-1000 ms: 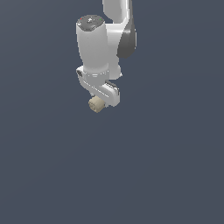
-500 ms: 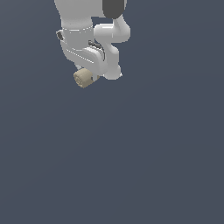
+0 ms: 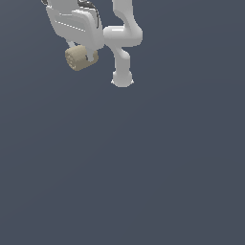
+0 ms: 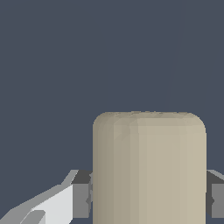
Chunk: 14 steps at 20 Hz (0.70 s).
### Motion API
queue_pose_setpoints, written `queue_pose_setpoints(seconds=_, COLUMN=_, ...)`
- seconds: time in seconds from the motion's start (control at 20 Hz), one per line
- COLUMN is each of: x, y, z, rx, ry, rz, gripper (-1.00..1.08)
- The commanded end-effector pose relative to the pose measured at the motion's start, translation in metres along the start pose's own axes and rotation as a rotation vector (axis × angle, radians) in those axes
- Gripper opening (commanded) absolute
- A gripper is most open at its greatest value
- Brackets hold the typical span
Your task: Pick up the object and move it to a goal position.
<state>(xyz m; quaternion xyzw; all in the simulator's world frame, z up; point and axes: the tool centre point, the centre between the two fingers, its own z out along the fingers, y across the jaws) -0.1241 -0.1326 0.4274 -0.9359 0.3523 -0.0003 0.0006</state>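
The beige cylinder (image 3: 81, 58) has been carried up and toward the exterior view's left, and now sits near the top of that view, just left of the arm's white base post (image 3: 122, 76), which has itself come into fuller sight. This reads as the transport leg of the task: the pick is done and the arm is swinging its load toward a goal that no marker shows in either view, so how close it is cannot be told. The gripper (image 3: 82, 56) is clamped on the cylinder; in the wrist view the grey finger pads (image 4: 81, 194) press against both curved sides of the cylinder (image 4: 149, 168), which fills the space between them with its flat end facing outward. Against the frame half a second back, the cylinder looks larger and lies further left of the arm's links, with its round end turned slightly away from the camera, and the wrist housing (image 3: 75, 23) is now partly cut off by the frame's upper edge. The grip itself looks unchanged, with no slip visible.
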Motion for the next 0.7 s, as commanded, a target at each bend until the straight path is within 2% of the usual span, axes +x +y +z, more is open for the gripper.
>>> queue_pose_setpoints(seconds=0.0, x=0.0, y=0.007, z=-0.014, rx=-0.001, ry=-0.001, rz=-0.001, gripper=-1.0)
queue_pose_setpoints(seconds=0.3, x=0.002, y=0.015, z=-0.032, rx=-0.001, ry=0.0, rz=-0.002, gripper=-1.0)
queue_pose_setpoints(seconds=0.65, x=0.003, y=0.015, z=-0.032, rx=-0.001, ry=0.0, rz=-0.002, gripper=-1.0)
